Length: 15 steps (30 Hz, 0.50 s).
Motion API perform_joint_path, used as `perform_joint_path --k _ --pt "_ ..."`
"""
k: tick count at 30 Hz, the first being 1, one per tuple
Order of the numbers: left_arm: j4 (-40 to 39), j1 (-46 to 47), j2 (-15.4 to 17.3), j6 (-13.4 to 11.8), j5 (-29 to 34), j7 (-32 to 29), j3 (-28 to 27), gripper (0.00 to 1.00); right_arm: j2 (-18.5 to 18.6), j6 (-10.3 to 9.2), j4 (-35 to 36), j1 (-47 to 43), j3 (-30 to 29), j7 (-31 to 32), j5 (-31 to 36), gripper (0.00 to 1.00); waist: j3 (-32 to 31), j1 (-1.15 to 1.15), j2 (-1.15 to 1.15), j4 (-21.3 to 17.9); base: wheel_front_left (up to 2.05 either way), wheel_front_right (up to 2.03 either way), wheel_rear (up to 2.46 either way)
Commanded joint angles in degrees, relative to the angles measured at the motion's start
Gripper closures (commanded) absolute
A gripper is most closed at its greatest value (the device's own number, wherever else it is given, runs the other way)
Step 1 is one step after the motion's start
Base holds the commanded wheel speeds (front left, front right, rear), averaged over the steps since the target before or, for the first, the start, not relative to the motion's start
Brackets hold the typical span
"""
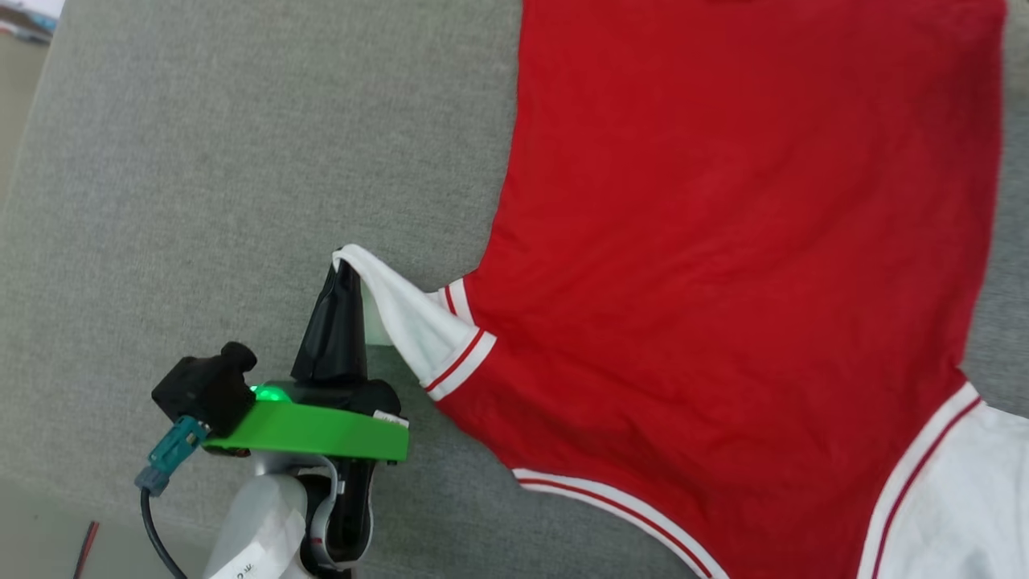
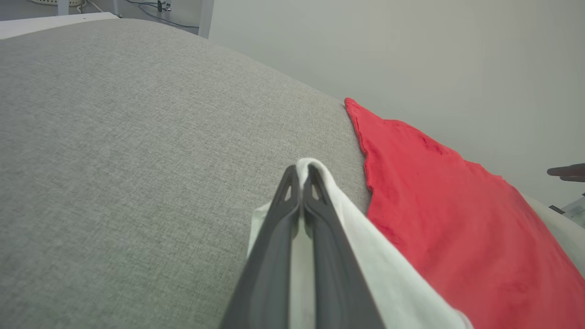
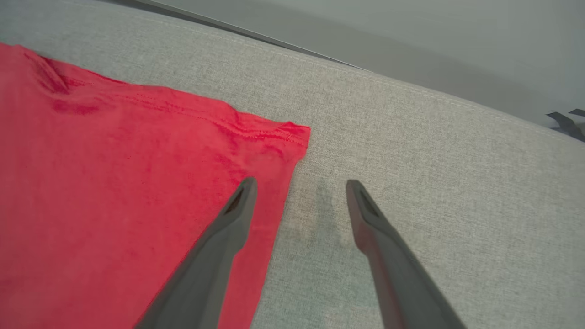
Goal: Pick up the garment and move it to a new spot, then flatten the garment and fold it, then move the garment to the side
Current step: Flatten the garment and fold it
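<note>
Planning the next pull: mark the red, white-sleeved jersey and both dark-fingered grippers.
Red white-sleeved jersey (image 1: 723, 241), head view, red body.
Left gripper (image 1: 347, 273), head view, fingertips shut on jersey.
Right gripper (image 3: 301, 184), right wrist view, between open fingertips.

Setting: indoor lab or test room. Indicators: bench (image 1: 201, 161) covered in grey woven fabric; plain pale wall (image 2: 411, 50); loose cables (image 2: 157, 5) at upper left of the left wrist view.

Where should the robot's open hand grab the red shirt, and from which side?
Probably the hem corner of the red jersey T-shirt with white sleeves. It lies flat on the grey fabric surface, free on two sides, so the open right hand could come from the bare grey side and pinch the thin edge. The left hand is shut on one white sleeve.
</note>
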State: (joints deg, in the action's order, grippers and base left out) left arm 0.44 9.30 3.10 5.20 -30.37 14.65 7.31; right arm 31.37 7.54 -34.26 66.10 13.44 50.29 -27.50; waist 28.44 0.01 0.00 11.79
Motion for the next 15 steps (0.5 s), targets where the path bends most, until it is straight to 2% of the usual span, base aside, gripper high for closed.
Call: perform_joint_path --k 1,5,12,13,14,15 --pt "-0.46 1.41 -0.22 -0.58 -0.23 0.35 0.32 1.00 0.41 -0.05 -0.88 1.30 0.73 0.62 0.20 0.00 4.66 -0.01 0.00 3.97 0.00 0.00 0.00" --pt "-0.60 2.63 -0.22 -0.82 -0.61 0.35 1.66 1.00 0.95 -0.05 -3.97 2.25 2.25 1.25 1.02 0.00 6.20 -0.01 0.00 5.44 0.00 0.00 0.00" --pt "0.07 3.48 -0.22 -1.27 -1.01 0.35 2.54 1.00 1.74 -0.05 -8.96 -1.58 5.00 1.70 0.51 0.00 5.86 -0.01 0.00 6.11 0.00 0.00 0.00" --pt "0.15 3.47 -0.22 -1.31 -0.99 0.35 2.49 1.00 1.91 -0.05 -9.20 -1.75 5.26 1.64 0.33 0.54 5.65 -0.01 0.00 6.01 0.00 0.00 0.00" --pt "0.19 3.44 -0.22 -1.34 -0.94 0.35 2.40 1.00 2.01 -0.05 -9.18 -1.73 5.46 1.31 0.26 1.00 5.46 -0.01 0.00 5.88 0.00 0.00 0.00" --pt "0.24 3.38 -0.22 -1.37 -0.85 0.35 2.24 1.00 2.13 -0.05 -9.08 -1.56 5.74 0.78 0.29 1.00 5.20 -0.01 0.00 5.69 0.00 0.00 0.00"
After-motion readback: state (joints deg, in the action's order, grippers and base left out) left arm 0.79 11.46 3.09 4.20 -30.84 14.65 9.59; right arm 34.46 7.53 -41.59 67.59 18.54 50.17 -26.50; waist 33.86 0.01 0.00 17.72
